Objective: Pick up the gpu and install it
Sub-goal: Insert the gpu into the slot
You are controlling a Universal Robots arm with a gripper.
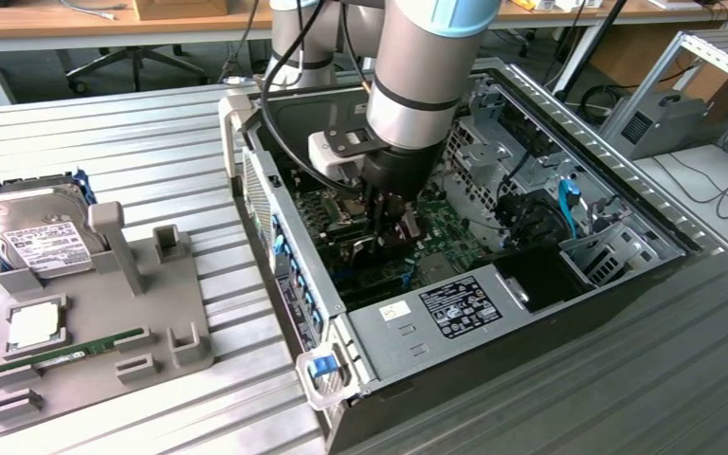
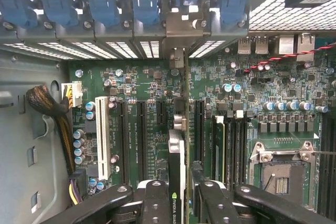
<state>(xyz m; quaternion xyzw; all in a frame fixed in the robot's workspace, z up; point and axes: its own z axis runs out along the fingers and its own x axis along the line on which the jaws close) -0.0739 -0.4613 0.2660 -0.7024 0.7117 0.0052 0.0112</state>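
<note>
**Operator:** Status of arm and chassis?

**Technician:** Arm is lowered into the open computer case. The gripper is closed on the gpu, held on edge between the two fingers, directly over the motherboard.

**Operator:** Position of the card?

**Technician:** It extends forward from the fingers along one of the black expansion slots, its metal bracket reaching the rear slot openings ahead of the gripper. Full seating cannot be confirmed from either view.

**Operator:** Largest hazard?

**Technician:** In my judgement, lateral misalignment. If the card edge sits beside the slot instead of in it, downward force would load the motherboard and could bend the card.

**Operator:** Next?

**Technician:** Bracket fouling. The bracket tip could catch on the rear frame, tilting the card and leaving one end unseated.

**Operator:** Smallest?

**Technician:** Slip in the grip. The fingers hold a thin edge; resistance could shift the card between them. The memory stick standing just beside the fingers also leaves little clearance.
</note>
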